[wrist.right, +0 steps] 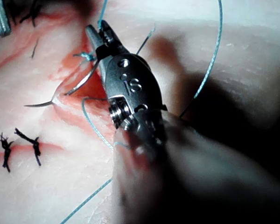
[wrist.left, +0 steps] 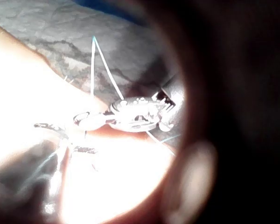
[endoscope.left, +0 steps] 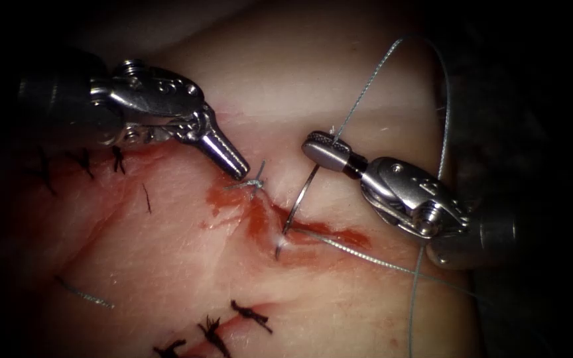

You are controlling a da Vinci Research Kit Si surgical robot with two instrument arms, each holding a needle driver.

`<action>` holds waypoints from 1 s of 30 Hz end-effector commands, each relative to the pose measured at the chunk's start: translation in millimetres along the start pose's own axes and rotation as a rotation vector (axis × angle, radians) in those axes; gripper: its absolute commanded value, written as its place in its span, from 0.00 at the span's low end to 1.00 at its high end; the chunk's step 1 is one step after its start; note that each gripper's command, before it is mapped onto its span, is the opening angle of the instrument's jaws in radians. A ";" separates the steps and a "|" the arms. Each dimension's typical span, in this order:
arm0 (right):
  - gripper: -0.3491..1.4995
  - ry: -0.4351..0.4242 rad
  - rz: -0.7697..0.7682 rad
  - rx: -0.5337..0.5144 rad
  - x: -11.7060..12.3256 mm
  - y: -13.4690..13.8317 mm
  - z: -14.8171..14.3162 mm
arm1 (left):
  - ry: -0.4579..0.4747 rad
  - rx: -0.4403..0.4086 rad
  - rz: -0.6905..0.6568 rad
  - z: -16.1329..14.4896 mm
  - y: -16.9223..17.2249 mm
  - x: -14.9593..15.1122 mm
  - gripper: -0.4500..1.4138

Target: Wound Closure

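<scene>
Right end effector (endoscope.left: pixel 321 150) is clamped on the curved needle (endoscope.left: pixel 302 193) near its swaged tail, where the thread (endoscope.left: pixel 366 79) also leaves the jaws. Below and to the left of those jaws the needle arcs down into the tissue (endoscope.left: pixel 313 79) at the cut (endoscope.left: pixel 300 229), its tip emerging (wrist.right: pixel 37 105) on the cut's left side. Left end effector (endoscope.left: pixel 237 167) has its jaws closed and holds nothing, its tip just beside a small knot (endoscope.left: pixel 254 183). Red fluid (endoscope.left: pixel 260 222) pools along the cut. Dark finished stitches (endoscope.left: pixel 213 328) lie below both tools.
</scene>
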 end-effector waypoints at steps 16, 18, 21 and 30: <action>0.00 0.021 0.425 -0.004 -1.8 0.0 1.0 | -0.071 0.102 0.452 4.5 -1.6 -3.4 0.99; 0.00 0.034 0.493 -0.015 -2.2 0.0 1.1 | -0.105 0.109 0.496 4.9 -1.7 -3.2 0.99; 0.00 0.040 0.524 -0.022 -2.6 0.1 1.1 | -0.116 0.110 0.584 5.1 -1.7 -3.2 0.99; 0.00 0.096 0.660 -0.072 -2.6 0.3 1.2 | -0.132 0.128 0.770 7.6 -1.7 -2.6 0.80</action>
